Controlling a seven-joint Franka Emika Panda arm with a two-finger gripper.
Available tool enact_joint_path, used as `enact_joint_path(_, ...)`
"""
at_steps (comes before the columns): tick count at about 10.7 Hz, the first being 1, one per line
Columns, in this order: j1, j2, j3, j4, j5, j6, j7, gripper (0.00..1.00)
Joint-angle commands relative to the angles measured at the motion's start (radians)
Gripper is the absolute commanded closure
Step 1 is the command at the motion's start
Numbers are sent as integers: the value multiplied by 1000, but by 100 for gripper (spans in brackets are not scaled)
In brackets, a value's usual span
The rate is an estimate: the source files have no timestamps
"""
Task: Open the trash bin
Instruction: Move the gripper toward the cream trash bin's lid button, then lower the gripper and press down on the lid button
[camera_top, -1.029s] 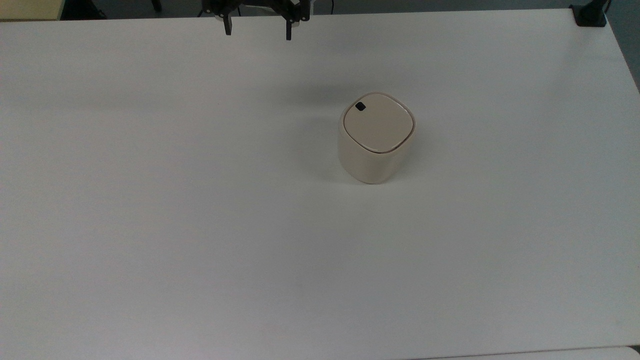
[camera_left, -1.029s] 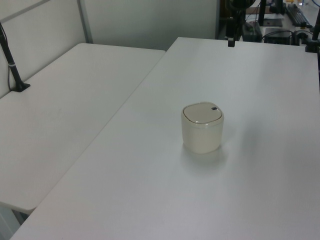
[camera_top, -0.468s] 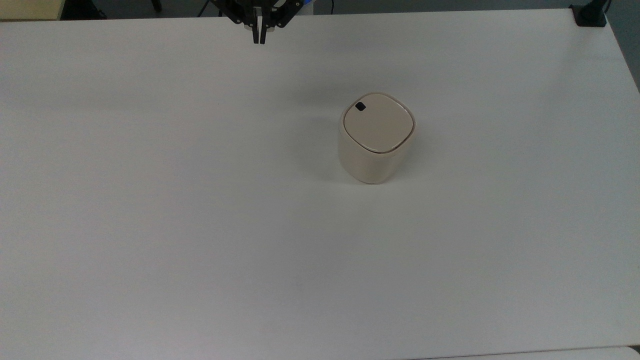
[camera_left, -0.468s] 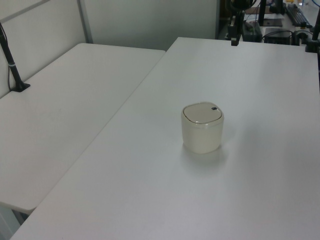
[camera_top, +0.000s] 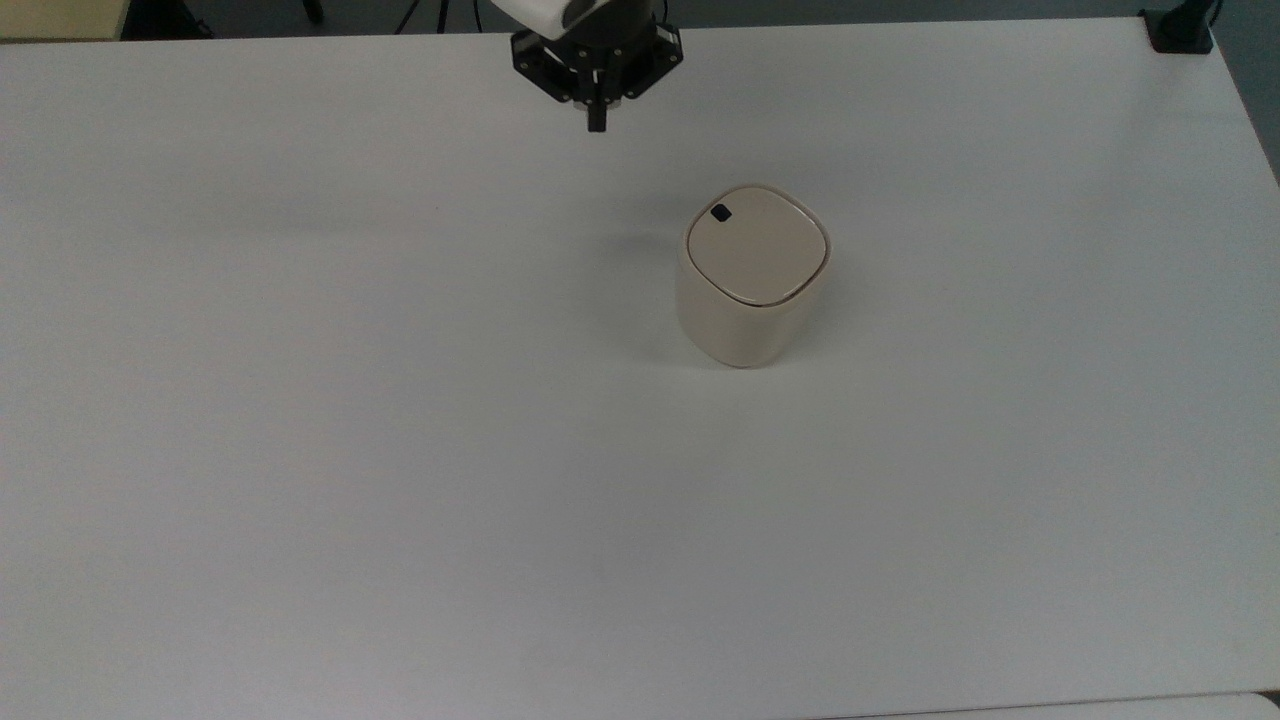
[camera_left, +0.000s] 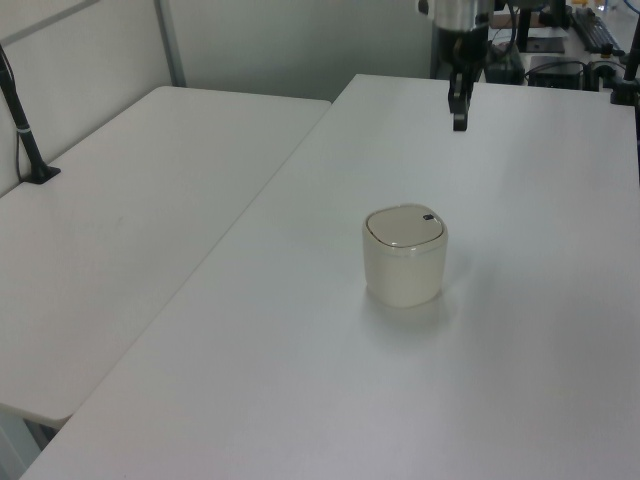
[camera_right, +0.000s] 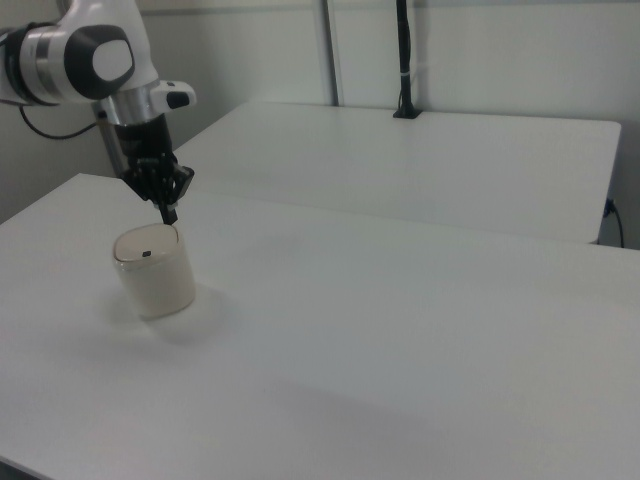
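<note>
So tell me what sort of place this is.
Probably a robotics lab or test room: a robot arm with its gripper hangs over a bare white table, a lone trash bin is its prop, and a clamped black pole stands on the neighbouring table.

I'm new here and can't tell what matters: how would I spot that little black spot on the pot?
On the white table stands one cream trash bin with a flat lid. The small black button sits at the lid's corner nearest the claw, the only dark mark on it.
</note>
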Motion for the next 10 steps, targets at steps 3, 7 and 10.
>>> enact_joint_path(3, 47, 52, 40, -56, -1, 158, -160, 100)
enact_joint_path(7, 102, 118, 40, -54, 0, 239, -192, 100)
enact_joint_path(10, 120, 146, 40, -56, 2, 238, -267, 100)
